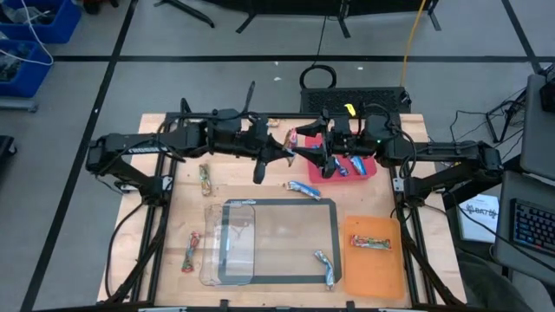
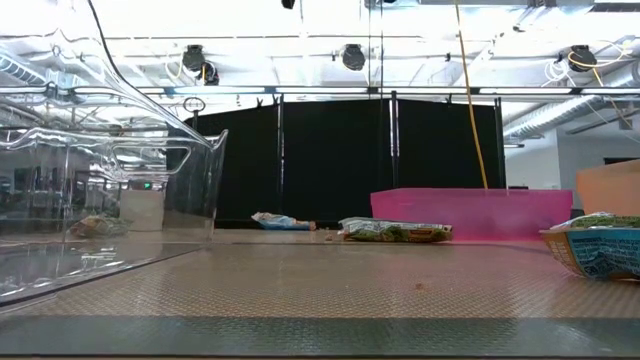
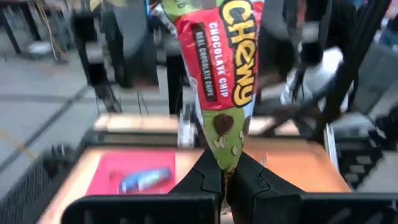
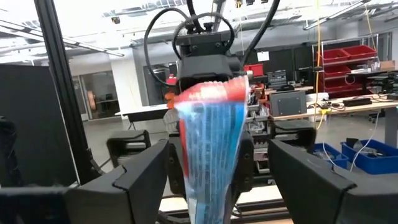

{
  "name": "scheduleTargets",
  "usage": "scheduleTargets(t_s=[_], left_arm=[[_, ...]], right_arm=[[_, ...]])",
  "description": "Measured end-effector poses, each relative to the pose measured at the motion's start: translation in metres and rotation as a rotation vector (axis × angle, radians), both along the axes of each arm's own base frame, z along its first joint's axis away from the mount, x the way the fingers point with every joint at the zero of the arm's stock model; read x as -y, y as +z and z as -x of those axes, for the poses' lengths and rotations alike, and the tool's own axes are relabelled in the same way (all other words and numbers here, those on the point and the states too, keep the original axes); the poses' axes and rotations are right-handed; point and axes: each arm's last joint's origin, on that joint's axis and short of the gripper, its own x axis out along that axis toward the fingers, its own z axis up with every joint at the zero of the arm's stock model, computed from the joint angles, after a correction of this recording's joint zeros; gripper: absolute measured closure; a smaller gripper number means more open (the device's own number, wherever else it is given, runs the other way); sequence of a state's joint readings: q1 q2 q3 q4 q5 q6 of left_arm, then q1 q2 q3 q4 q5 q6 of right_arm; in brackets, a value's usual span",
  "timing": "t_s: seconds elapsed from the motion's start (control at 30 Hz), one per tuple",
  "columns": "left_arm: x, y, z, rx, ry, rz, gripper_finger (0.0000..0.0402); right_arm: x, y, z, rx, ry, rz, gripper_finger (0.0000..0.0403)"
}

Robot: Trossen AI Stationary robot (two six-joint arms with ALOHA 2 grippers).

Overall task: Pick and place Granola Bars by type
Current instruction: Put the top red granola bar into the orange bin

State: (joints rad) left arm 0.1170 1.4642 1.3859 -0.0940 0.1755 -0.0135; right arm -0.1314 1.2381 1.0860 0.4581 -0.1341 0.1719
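Only at left wrist: jaws pinching red bar (image 3: 225,74).

Granola Bars (image 1: 350,165) in tray (image 1: 371,170), others scattered.

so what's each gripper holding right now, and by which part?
Left gripper: shut on the red Chewy bar, pinched at its end seam. Right gripper: open around that same bar, not yet clamped.

Grey floor (image 1: 217,82), black curtain (image 2: 340,160), ceiling lights, blue bins (image 1: 39,22)
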Motion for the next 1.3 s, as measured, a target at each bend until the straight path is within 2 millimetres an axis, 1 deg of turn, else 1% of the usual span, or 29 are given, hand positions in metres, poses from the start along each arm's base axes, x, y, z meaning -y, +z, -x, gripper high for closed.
scheduleTargets(t_s=[0.1, 0.17, 0.27, 0.6, 0.87, 1.2, 1.3], left_arm=[[0.0, -0.003, -0.003, -0.002, 0.003, 0.015, 0.0393], [-0.001, -0.002, -0.008, 0.03, 0.003, 0.013, 0.0393], [0.0, -0.005, -0.009, 0.019, 0.002, 0.023, 0.0393], [0.003, -0.005, -0.013, 0.041, -0.012, 0.021, 0.0393], [0.003, -0.005, -0.013, 0.045, -0.013, 0.022, 0.0393], [0.003, -0.005, -0.013, 0.046, -0.01, 0.034, 0.0393], [0.002, -0.005, -0.013, 0.044, 0.015, 0.058, 0.0377]], right_arm=[[0.0, 0.0, 0.0, -0.001, 0.002, -0.007, 0.0138], [0.0, -0.001, 0.0, -0.008, 0.004, -0.019, 0.0138], [0.0, -0.001, 0.0, -0.007, 0.004, -0.023, 0.0141], [0.0, -0.003, -0.001, -0.028, 0.004, -0.029, 0.0189], [0.0, -0.002, 0.0, -0.022, 0.005, -0.028, 0.025], [0.0, -0.002, 0.0, -0.021, 0.008, -0.025, 0.036], [-0.001, -0.002, 0.0, -0.022, 0.02, -0.022, 0.038]])
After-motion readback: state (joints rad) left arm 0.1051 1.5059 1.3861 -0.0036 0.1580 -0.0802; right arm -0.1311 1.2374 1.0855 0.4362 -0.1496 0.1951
